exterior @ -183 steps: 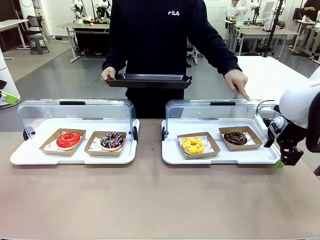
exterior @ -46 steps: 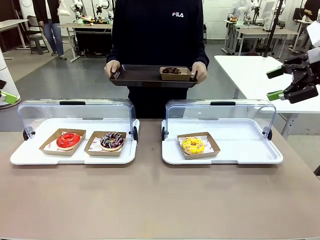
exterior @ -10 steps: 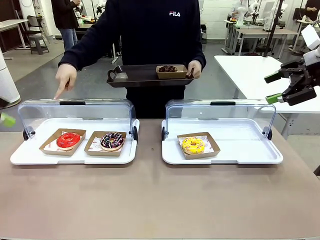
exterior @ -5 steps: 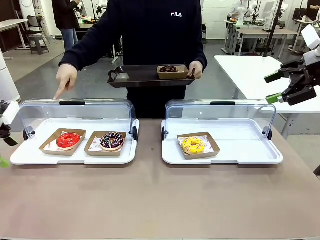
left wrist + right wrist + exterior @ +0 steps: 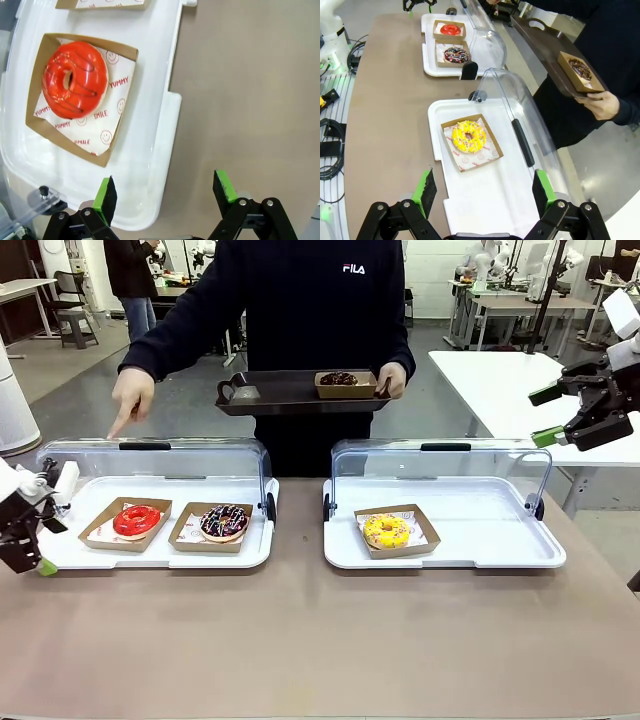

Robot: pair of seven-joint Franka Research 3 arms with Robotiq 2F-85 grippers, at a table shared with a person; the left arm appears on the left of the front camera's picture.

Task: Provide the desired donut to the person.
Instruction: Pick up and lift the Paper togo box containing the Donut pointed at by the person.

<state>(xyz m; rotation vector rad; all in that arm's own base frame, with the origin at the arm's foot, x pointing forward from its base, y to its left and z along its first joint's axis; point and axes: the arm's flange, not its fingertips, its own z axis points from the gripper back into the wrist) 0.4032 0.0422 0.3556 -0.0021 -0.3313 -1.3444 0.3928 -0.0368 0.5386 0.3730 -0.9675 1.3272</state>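
Observation:
The person (image 5: 310,300) stands across the table and points a finger (image 5: 128,405) down over the left case, above the red donut (image 5: 136,520) (image 5: 75,80) (image 5: 451,29). Their other hand holds a dark tray (image 5: 270,395) that carries a boxed chocolate donut (image 5: 338,379) (image 5: 580,67). My left gripper (image 5: 40,545) (image 5: 165,189) is open at the left end of the left case, hovering over its corner just short of the red donut's box. My right gripper (image 5: 548,415) (image 5: 484,186) is open and empty, raised high beyond the right case.
A dark sprinkled donut (image 5: 224,521) (image 5: 454,54) sits beside the red one in the left white case (image 5: 60,555). A yellow donut (image 5: 386,530) (image 5: 468,136) lies in the right case (image 5: 490,545). Both clear lids (image 5: 150,455) (image 5: 440,455) stand open at the back.
My left arm has come in from the left edge and dropped to the end of the left case beside the red donut. The person has swapped hands and now points at the left case, not the right one, and my right gripper has risen.

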